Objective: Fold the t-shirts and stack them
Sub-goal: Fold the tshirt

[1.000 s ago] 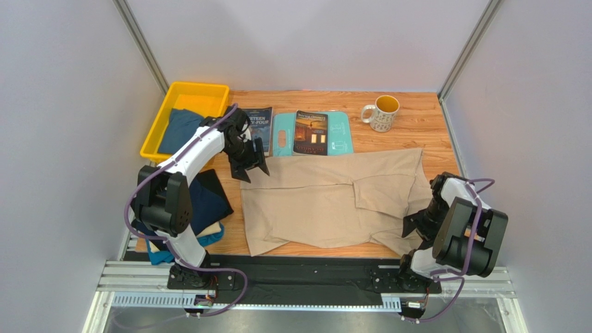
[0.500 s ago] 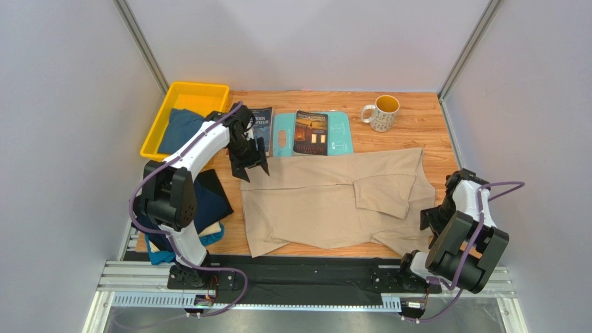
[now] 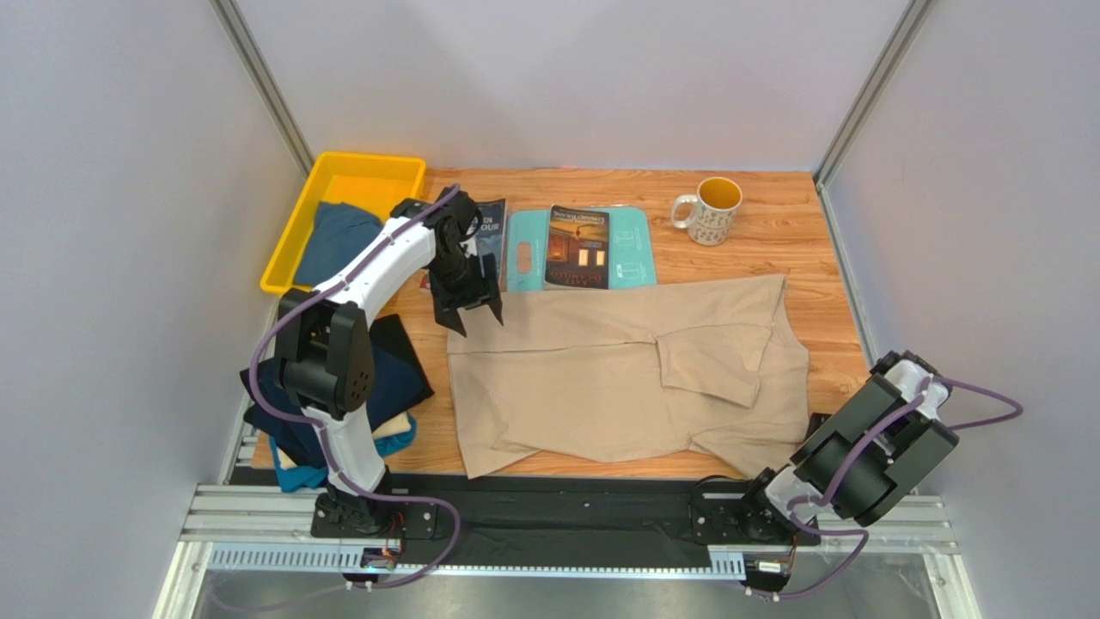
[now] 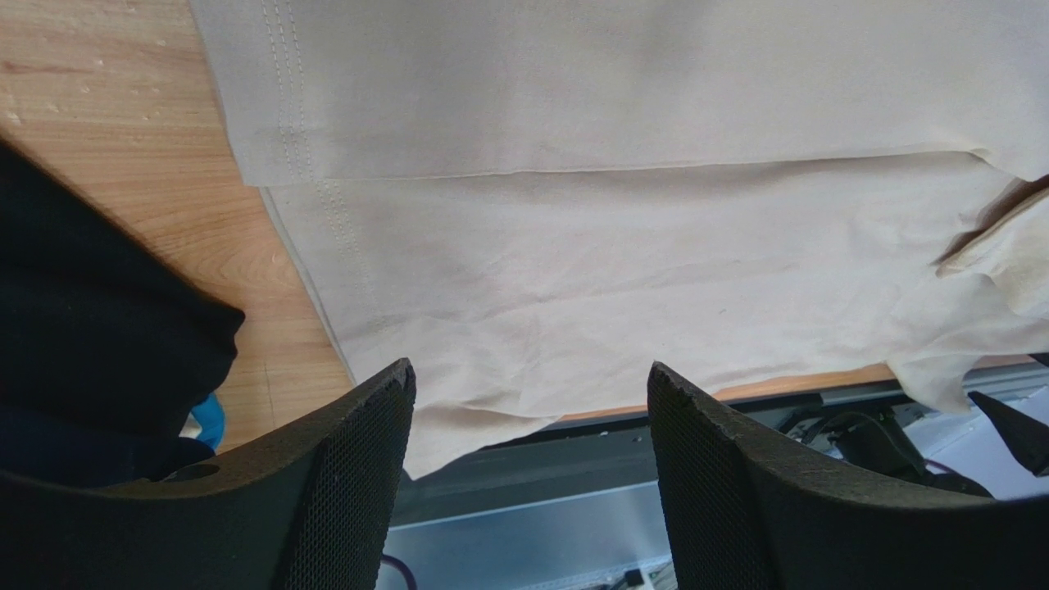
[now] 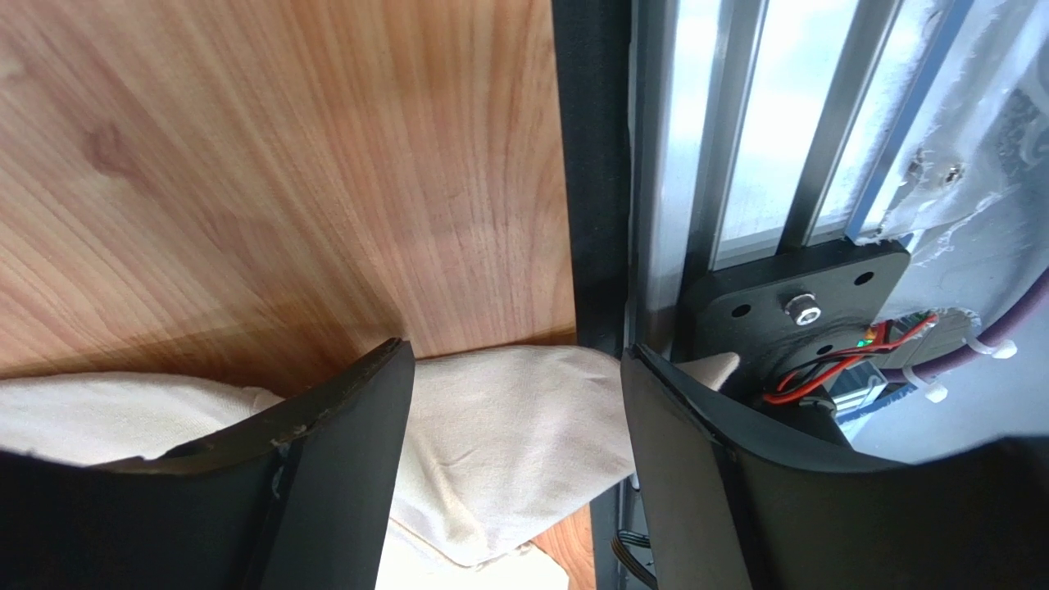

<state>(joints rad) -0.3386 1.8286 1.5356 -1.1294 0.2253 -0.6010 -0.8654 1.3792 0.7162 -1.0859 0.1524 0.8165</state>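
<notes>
The large beige t-shirt lies spread flat mid-table, one sleeve folded in. My left gripper is open and empty, hovering over the shirt's far left corner; its wrist view shows the beige cloth below the open left gripper. My right arm is drawn back at the table's near right edge. The right gripper is open above the shirt's near right corner. A dark navy shirt lies folded at left on a teal one. A dusty blue shirt lies in the bin.
A yellow bin stands at the back left. Two books and a light-teal board lie behind the shirt, with a mug at the back right. The metal rail runs along the near edge.
My right arm has swung back and to the right, off the shirt's right side to the table's near right edge. The left gripper shifted slightly.
</notes>
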